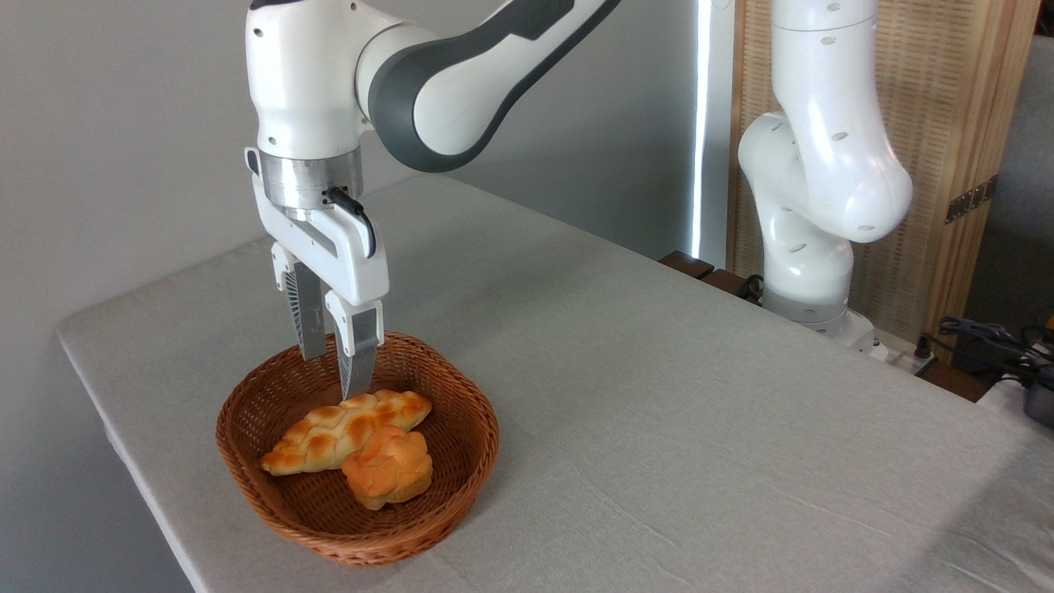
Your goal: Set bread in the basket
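Note:
The braided bread (342, 430) lies inside the reddish-brown wicker basket (461, 461), slanting from lower left to upper right and leaning against a small round orange bun (389, 468). My gripper (333, 372) hangs just above the loaf's upper edge, over the basket's back part. Its two fingers are spread apart and hold nothing.
The basket sits near the front left corner of the grey cloth-covered table (659, 395). The arm's white base (811, 247) stands at the table's far right edge, with a wooden screen (947, 123) behind it and cables (988, 342) at the right.

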Motion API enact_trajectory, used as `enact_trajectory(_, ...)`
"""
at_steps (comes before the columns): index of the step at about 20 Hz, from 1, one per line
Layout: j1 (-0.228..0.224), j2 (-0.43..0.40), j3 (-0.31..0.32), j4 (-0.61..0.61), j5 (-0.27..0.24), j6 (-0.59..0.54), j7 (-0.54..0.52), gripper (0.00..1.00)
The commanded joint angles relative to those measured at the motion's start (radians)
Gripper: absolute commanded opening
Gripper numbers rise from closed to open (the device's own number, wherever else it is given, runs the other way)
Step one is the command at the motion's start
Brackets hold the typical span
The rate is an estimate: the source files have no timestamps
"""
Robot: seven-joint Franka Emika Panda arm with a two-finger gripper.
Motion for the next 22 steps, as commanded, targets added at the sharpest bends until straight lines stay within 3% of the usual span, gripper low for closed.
enact_trajectory(1,0.041,-0.069,-0.001,0.016,0.044,-0.107,-0.010,1.00)
enact_trajectory(4,0.107,-0.113,-0.018,0.071,0.061,-0.280,0.031,1.00)
enact_trajectory(6,0.170,-0.132,-0.035,0.106,0.058,-0.373,0.112,1.00)
enact_trajectory(8,0.219,-0.148,-0.038,0.132,0.052,-0.426,0.171,1.00)
enact_trajectory(12,0.294,-0.160,-0.068,0.166,0.044,-0.463,0.165,1.00)
enact_trajectory(16,0.305,-0.157,-0.081,0.201,0.041,-0.500,0.160,1.00)
enact_trajectory(19,0.305,-0.151,-0.082,0.214,0.003,-0.519,0.143,1.00)
enact_trajectory(22,0.305,-0.149,-0.104,0.215,0.011,-0.526,0.129,1.00)
